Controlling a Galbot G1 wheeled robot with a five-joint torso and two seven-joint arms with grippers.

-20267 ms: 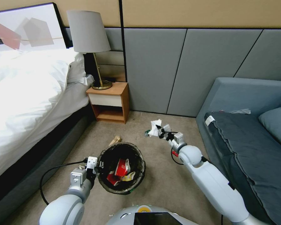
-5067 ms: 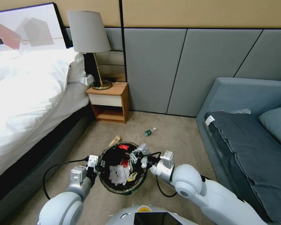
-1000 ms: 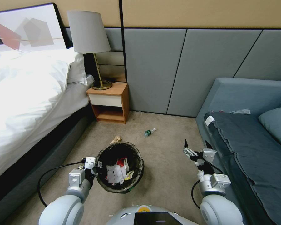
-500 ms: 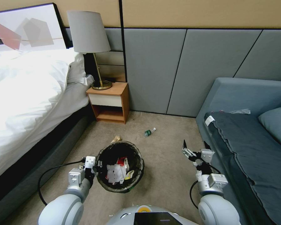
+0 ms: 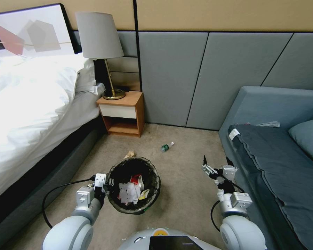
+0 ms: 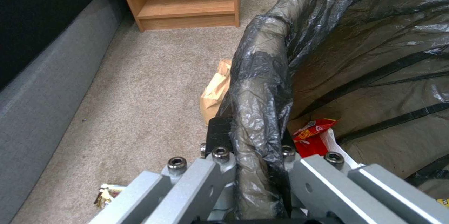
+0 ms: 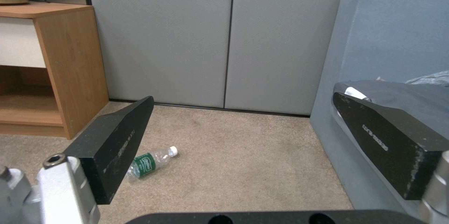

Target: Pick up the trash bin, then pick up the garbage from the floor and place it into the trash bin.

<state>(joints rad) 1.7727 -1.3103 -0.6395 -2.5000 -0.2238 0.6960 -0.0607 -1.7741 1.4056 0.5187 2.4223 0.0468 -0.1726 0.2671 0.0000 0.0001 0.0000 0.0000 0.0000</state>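
One small clear plastic bottle with a green label (image 5: 166,147) lies on the carpet at frame centre, up and left of the right gripper (image 5: 215,162), whose jaws stand wide apart and empty. The left gripper (image 5: 106,183) is clamped on the rim of the round white trash bin with a dark bag liner (image 5: 153,170), lower centre, holding a white paper wad (image 5: 128,192) and red and yellow wrappers (image 5: 138,180). The left wrist view adds a tan paper scrap (image 6: 216,89) touching the bin's outside

The lined round trash bin (image 5: 134,185) hides most of the tan crumpled paper scrap (image 5: 130,153) behind its far rim; the bin's white wall stays covered.
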